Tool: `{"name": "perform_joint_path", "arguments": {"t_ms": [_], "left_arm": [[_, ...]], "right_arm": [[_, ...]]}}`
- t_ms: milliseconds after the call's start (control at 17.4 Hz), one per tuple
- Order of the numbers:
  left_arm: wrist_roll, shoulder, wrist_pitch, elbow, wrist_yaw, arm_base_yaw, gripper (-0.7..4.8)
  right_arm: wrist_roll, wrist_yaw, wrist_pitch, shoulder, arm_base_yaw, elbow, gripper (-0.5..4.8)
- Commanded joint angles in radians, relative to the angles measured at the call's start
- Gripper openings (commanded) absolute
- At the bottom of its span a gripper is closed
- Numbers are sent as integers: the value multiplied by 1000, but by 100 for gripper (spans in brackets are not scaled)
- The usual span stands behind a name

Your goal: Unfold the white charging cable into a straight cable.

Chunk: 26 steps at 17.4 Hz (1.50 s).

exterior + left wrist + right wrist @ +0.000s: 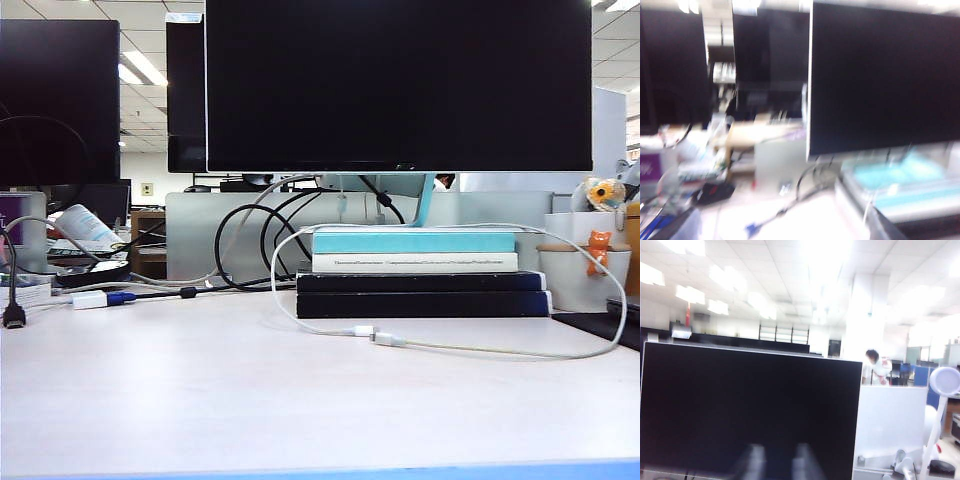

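Observation:
The white charging cable [450, 348] lies in one wide loop on the table [200, 400]. It runs up over the stack of books and comes back round on the right. Its two small plug ends [365, 330] [388, 340] rest side by side in front of the books. No arm shows in the exterior view. My right gripper [780, 465] is raised and faces the dark monitor; its two blurred fingers [756, 462] stand apart with nothing between them. The left wrist view is blurred by motion and shows the desk and monitor, with both fingers of my left gripper at the bottom edge.
A large monitor [400, 85] stands over stacked books [420, 280] at the back. Thick black cables [250, 250] coil to their left. A white adapter with a blue plug [90, 299] lies at the far left. White cups with toys [590, 270] stand at the right.

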Motion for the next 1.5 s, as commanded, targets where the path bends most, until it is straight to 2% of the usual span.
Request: {"name": "perform_joint_path", "arguments": {"t_ms": [58,115,230,345,403,460,575,633,748,863,978,1035,1150,1265,1495], "left_arm": [[-3,-104,44,-82,3,0,344],[-4,-126,47,-113,3,0,302],[-40,-126,0,-140,30,14,299],[-44,-126,-11,-161,25,16,254],[-42,-126,-11,-176,27,28,232],[-51,-126,-11,-189,48,50,221],[-91,-126,-18,-216,100,101,146],[-147,-126,-28,-247,167,151,146],[-161,-126,-23,-280,207,188,146],[-185,-127,0,-324,290,240,146],[-202,-127,41,-365,398,329,146],[-202,-127,39,-369,422,359,146],[-201,-127,10,-375,476,455,146],[-201,-127,-17,-380,593,587,146],[-194,-127,-24,-380,604,710,146]], "right_arm": [[89,-8,61,-110,0,-191,89],[138,-11,105,-127,1,-240,89],[188,-21,209,-130,5,-352,85],[248,-23,224,-129,5,-420,75],[269,-70,274,-129,5,-478,-9],[269,-72,330,-129,5,-528,-6],[269,-66,322,-129,5,-579,-6],[269,-64,267,-129,5,-607,-6],[268,-57,254,-129,4,-628,-6],[264,13,256,-129,4,-657,-6],[264,28,256,-129,4,-700,-6],[264,29,248,-128,4,-714,-6],[265,36,179,-124,4,-749,-6],[270,28,161,-125,5,-796,-6],[264,32,161,-125,5,-813,-6]]}}
